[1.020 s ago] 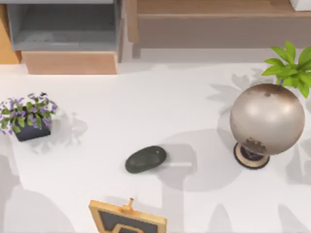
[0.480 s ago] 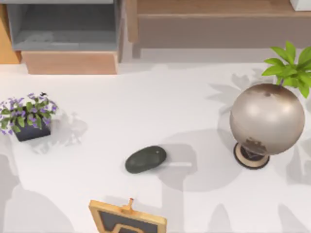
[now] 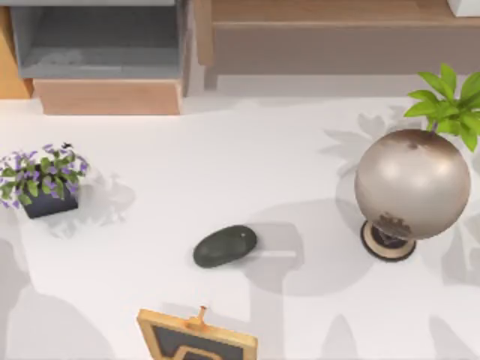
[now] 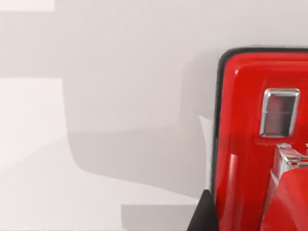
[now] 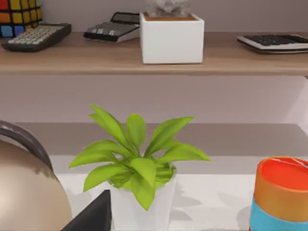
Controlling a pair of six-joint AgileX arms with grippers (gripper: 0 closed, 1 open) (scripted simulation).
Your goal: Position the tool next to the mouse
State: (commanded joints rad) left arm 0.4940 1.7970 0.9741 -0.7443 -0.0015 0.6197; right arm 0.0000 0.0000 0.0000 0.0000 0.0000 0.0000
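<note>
From above, a white table (image 3: 225, 165) runs across the scene. At its left edge sits a small dark pot of purple flowers (image 3: 43, 180). Just left of centre lies the mouse (image 3: 224, 246), a dark grey-green oval resting flat on the table, its scroll wheel toward the right end. Below it, at the table's near edge, stands a wooden-framed chalkboard (image 3: 196, 339). On the right, a large metallic sphere on a stand (image 3: 412, 184) rises in front of a leafy green plant (image 3: 450, 101).

The left wrist view looks down on white surface with the tool (image 4: 262, 144) very close: a glossy bright red body with a dark edge and a small silver inset. Whether the left gripper grasps it cannot be told.

The right wrist view faces the leafy plant in its white pot, the sphere beside it, an orange and blue cylinder (image 5: 280, 195), and a wooden shelf (image 5: 154, 62) with calculators and keyboards. The right gripper's state cannot be told either.
</note>
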